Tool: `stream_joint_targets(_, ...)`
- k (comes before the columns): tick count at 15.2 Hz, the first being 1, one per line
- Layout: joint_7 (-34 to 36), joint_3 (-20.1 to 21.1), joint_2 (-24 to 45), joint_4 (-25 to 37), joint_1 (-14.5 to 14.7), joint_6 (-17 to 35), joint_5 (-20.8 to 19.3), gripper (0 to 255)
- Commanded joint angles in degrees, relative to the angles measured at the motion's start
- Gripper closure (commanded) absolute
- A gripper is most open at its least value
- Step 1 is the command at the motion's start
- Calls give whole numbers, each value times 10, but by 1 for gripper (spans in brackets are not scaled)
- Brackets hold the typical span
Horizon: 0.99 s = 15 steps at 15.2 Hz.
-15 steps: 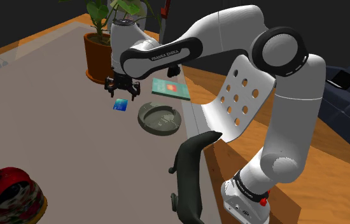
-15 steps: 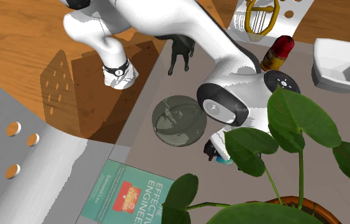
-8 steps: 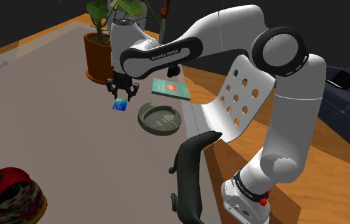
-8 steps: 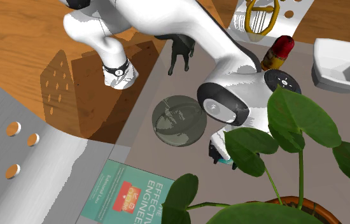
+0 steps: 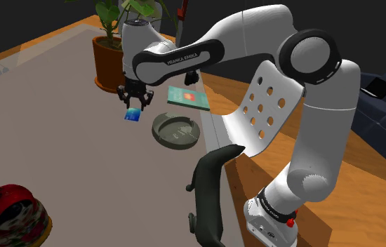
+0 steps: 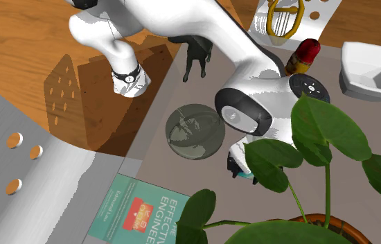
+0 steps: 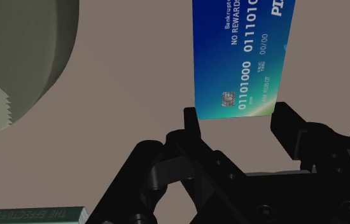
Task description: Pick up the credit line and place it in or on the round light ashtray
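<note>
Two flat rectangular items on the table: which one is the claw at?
The small blue credit card, lying flat just ahead of the open claw. The larger teal book lies farther off.

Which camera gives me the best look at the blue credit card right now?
The wrist view: the blue credit card lies flat, chip and numbers readable, just beyond the open pincer. The shoulder view shows the card small under the pincer; the second exterior view, a teal sliver.

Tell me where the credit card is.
In the shoulder view the blue card lies flat on the grey table, just under the gripper, left of the ashtray.
</note>
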Motion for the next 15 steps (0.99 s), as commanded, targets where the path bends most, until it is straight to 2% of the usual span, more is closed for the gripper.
stream_joint_targets(1,-4,2,-6,4,-1,-10,4,255)
stream_joint_targets(15,-31,15,-45,58,-5,-97,33,255)
